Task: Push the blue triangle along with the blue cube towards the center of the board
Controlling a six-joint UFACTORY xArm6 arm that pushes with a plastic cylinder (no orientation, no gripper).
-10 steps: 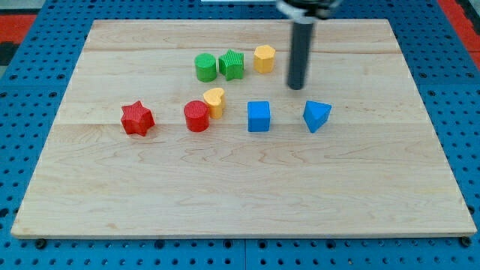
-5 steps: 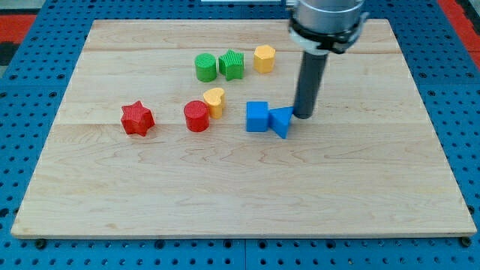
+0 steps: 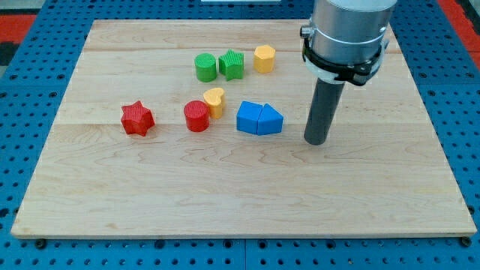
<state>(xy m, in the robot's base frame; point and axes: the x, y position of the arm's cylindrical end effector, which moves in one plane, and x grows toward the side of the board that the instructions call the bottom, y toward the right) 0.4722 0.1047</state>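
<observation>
Since the earlier frame, blue triangle (image 3: 270, 119) is now pressing against blue cube (image 3: 248, 118) near board (image 3: 225, 195) centre; my tip (image 3: 316, 141), holding nothing, is standing apart at their right.

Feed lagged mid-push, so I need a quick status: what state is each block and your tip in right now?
blue cube: flat on board, touching blue triangle
blue triangle: against the cube's right side
my tip: right of the triangle, apart
red cylinder: upright, touching yellow heart
red star: alone
green cylinder: beside green star
yellow hexagon: upright
</observation>
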